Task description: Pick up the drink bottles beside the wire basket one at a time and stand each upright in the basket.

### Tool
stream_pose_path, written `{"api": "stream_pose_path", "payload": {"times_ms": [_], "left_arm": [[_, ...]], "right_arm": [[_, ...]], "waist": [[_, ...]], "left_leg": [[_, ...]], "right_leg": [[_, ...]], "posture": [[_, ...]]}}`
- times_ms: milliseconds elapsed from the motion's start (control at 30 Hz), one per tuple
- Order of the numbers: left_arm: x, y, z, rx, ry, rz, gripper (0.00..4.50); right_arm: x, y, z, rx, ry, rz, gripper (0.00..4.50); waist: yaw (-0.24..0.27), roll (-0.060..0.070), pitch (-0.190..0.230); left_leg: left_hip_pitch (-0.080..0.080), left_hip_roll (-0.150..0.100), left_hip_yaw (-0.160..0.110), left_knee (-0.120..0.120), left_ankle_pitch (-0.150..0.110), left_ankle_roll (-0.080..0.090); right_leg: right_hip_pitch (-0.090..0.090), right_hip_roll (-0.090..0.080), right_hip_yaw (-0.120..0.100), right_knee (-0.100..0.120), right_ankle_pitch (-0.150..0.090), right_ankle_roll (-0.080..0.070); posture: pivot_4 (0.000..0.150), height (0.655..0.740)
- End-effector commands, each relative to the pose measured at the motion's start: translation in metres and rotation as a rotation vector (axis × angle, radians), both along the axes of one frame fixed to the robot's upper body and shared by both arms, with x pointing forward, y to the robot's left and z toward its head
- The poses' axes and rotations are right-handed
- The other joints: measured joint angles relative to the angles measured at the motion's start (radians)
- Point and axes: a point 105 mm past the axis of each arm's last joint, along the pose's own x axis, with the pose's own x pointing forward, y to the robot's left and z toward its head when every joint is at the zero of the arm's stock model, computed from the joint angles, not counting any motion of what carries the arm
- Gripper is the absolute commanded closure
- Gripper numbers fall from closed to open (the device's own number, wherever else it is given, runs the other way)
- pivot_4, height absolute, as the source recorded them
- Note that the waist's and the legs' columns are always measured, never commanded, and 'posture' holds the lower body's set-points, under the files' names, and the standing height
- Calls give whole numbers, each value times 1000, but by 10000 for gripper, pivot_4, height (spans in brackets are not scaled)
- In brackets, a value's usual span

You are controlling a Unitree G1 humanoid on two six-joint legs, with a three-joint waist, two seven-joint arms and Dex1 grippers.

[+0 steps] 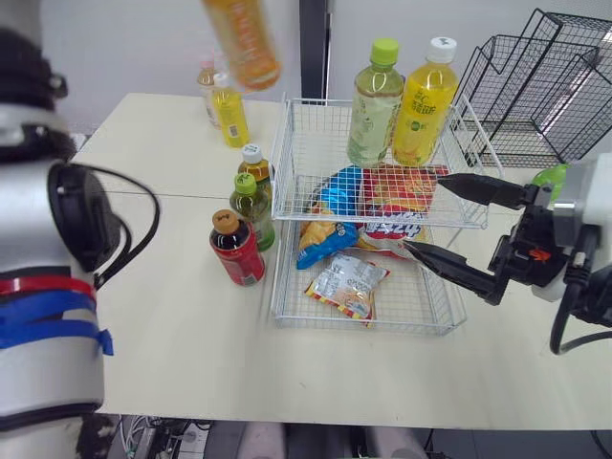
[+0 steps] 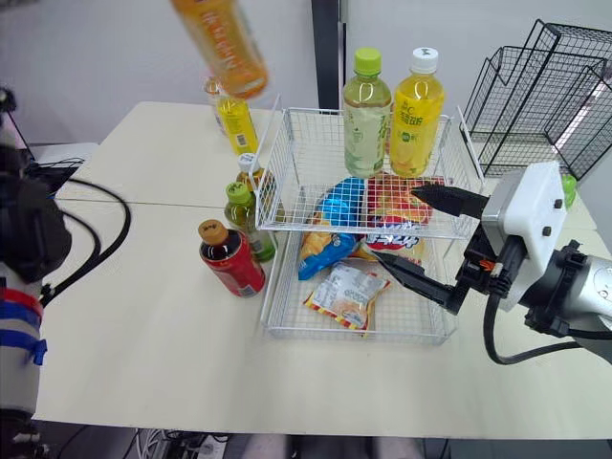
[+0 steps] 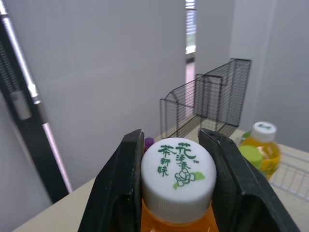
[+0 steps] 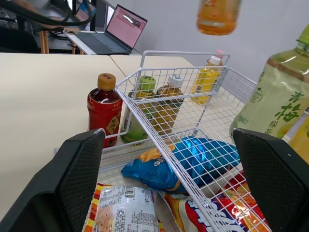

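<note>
Your left gripper [image 3: 173, 145] is clamped on the cap of the orange bottle [image 1: 244, 43], which hangs below those jaws in open air near the far left corner of the wire basket [image 1: 283, 153]. Your right gripper [image 1: 424, 212] is spread wide at the right rim, with snack bags [image 1: 349, 285] just ahead of its fingers.

Colours on cream table [image 1: 172, 153], white wire basket [image 1: 411, 306]
orange bottle [image 1: 244, 43] with white cap [image 3: 177, 181] printed green; pale green bottle [image 1: 373, 105] lime cap; yellow bottle [image 1: 424, 103]; dark red bottle [image 1: 235, 251]; blue snack bag [image 1: 337, 191]

Snack bags [image 1: 346, 285], black wire racks [image 1: 550, 86] on table [image 1: 172, 287]; laptop [image 4: 126, 26].
</note>
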Motion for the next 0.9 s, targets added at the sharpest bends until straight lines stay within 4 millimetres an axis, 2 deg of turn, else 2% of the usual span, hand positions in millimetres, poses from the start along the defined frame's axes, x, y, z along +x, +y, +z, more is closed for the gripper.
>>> {"api": "stream_pose_path", "payload": {"times_ms": [33, 100, 233, 367, 667, 800, 900], "left_arm": [[-9, -16, 11, 36, -59, -70, 31231], [-5, -22, 5, 40, -39, -86, 31231], [16, -36, -25, 85, 15, -99, 31231], [29, -47, -44, 98, 39, -101, 31231], [40, -54, -72, 143, 85, -116, 31231], [41, -56, -77, 166, 80, -122, 31231], [42, -55, -78, 171, 69, -123, 21812]], "right_arm": [[0, 0, 8, 4, -46, -14, 0], [1, 0, 8, 4, -46, -18, 0], [3, 1, 9, 5, -49, -28, 0], [5, 2, 10, 7, -52, -32, 0], [8, 2, 11, 6, -54, -47, 0], [10, 2, 12, 4, -58, -52, 0], [11, 2, 12, 2, -61, -56, 0]], "waist": [[-3, 1, 0], [-6, 1, 0], [-9, 1, 0], [-7, 1, 0], [-7, 1, 0], [-7, 1, 0], [-6, 1, 0]], "left_leg": [[0, 0, 0, 0, 0, 0], [1, 1, 1, 0, 0, 0], [1, 1, 1, 0, 0, 0], [0, 1, 0, 0, 0, 0], [0, 1, 1, 0, 0, 0], [0, 1, 1, 1, 0, 0], [0, 0, 1, 0, 0, 0]], "right_leg": [[0, 0, 0, 0, 0, 0], [0, 0, 1, 1, 0, 0], [0, 1, 1, 2, 0, 0], [-1, 1, 1, 1, 0, 0], [-1, 1, 1, 1, 0, 0], [-1, 1, 2, 1, 0, 0], [-1, 0, 2, 1, 0, 0]], "posture": [[1500, 7360], [1500, 7360], [1500, 7360], [1500, 7360], [1500, 7360], [1500, 7360], [1500, 7360]]}}
